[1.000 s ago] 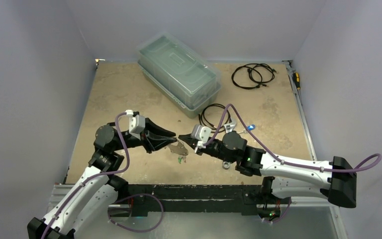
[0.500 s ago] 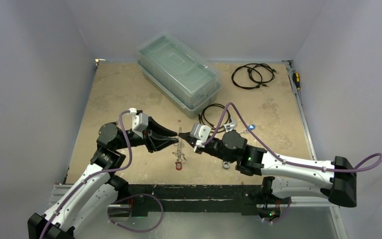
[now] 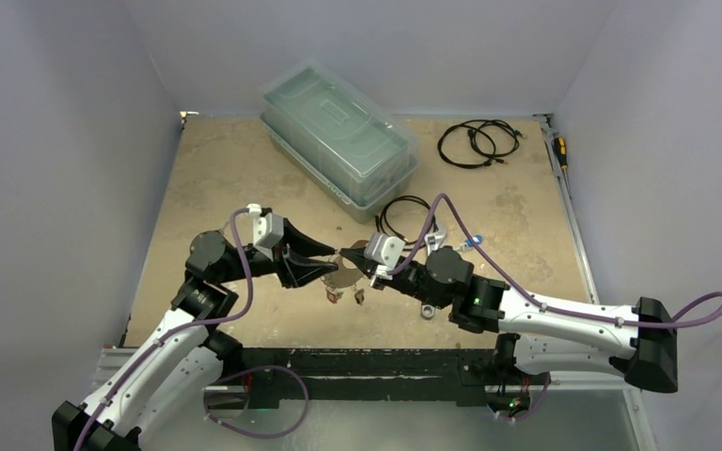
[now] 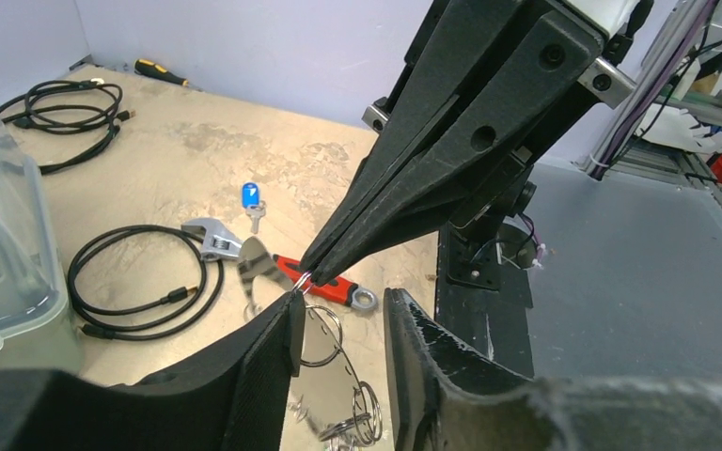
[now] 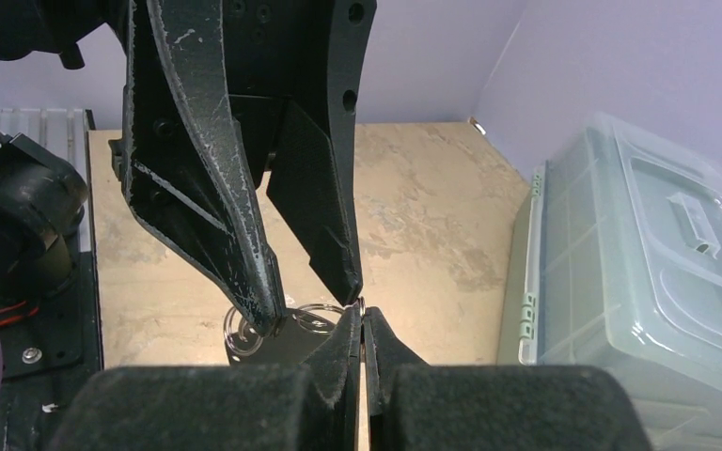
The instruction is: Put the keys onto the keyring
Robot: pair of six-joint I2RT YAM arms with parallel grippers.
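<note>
Spotter: Since half a second ago the keys [image 3: 337, 297] have drawn up. They hung straight down with a red tag lowest; now they sit higher and splayed, just under your tips.

Operator: What do the tools have?

Spotter: Your right gripper [image 5: 363, 324] has its black tapered fingers pressed together on the thin silvery wire of the keyring [image 4: 302, 279]. Your left gripper [image 4: 343, 315] stands apart, rough-faced pads either side of a gap, with one tip right at that same pinch.

Operator: And the rest of the ring?

Spotter: It hangs at 6 o'clock from the pinch. The left wrist view shows a flat shiny metal tag [image 4: 257, 266] and small round loops through the gap. From above you get only a brownish patch with small bits dangling.

Operator: Further out?

Spotter: In the top view the red-handled wrench [image 4: 338, 289] lies at 4 o'clock, mostly under your right arm; the left wrist view shows its steel jaw. A blue-tagged key [image 4: 252, 197] lies on the mottled tan table [image 3: 235, 188] at 3 o'clock, apart from the ring. A black cable coil [image 3: 404, 214] sits at 1 o'clock and a clear ribbed plastic box [image 3: 338, 132] at 12.
</note>
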